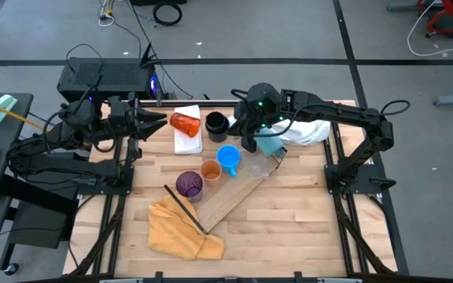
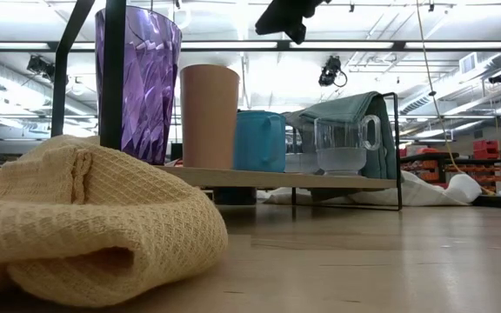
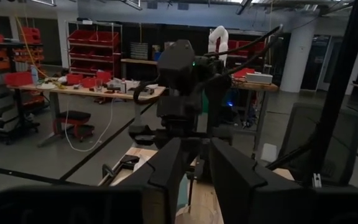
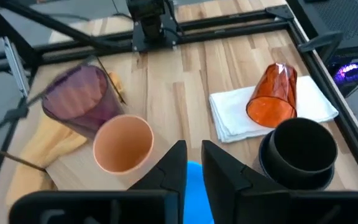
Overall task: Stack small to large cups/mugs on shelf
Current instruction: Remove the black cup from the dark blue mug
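Observation:
The pale wooden shelf (image 1: 238, 196) lies slantwise on the table. On it stand in a row a purple cup (image 1: 189, 185), an orange cup (image 1: 211, 170), a blue mug (image 1: 228, 157) and a clear glass mug (image 2: 346, 143). A red-orange tumbler (image 4: 275, 93) lies on its side on a white pad (image 4: 235, 115), and a black mug (image 4: 300, 149) stands next to it. My right gripper (image 4: 194, 152) hangs above the blue mug (image 4: 197, 186), its fingers a narrow gap apart and clear of it. My left gripper (image 1: 162, 120) waits high at the table's far left, slightly open.
A yellow cloth (image 1: 181, 228) lies at the shelf's near end, with a dark stick (image 1: 183, 208) across it. White and teal cloths (image 1: 293, 134) are heaped at the far right. A black wire frame (image 2: 398, 148) stands by the clear mug.

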